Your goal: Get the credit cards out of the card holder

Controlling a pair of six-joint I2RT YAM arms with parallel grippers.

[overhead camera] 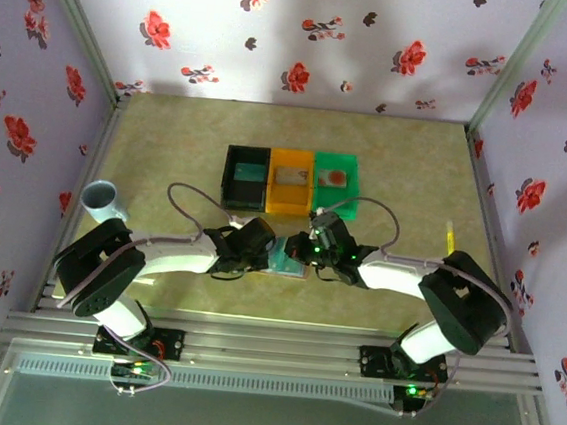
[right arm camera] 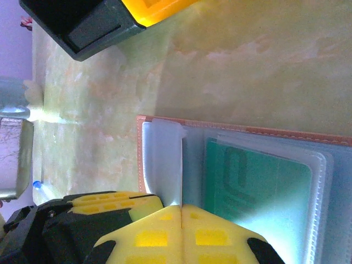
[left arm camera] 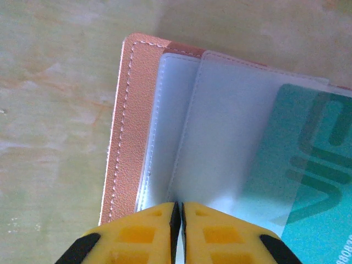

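The card holder (overhead camera: 286, 262) lies open on the table (overhead camera: 170, 141), caught between both grippers so its clear sleeves stay spread. The left gripper (left arm camera: 177, 212) has its jaws all but together, apparently pinching a sleeve edge that runs straight into them. The right gripper (right arm camera: 181, 213) is nearly closed, its tips probably pinching a clear sleeve's edge. The teal credit card (left arm camera: 311, 165) sits pocketed just beyond both tips. The black bin (overhead camera: 246, 179), orange bin (overhead camera: 289, 183) and green bin (overhead camera: 336, 182) stand farther ahead, not obstructing.
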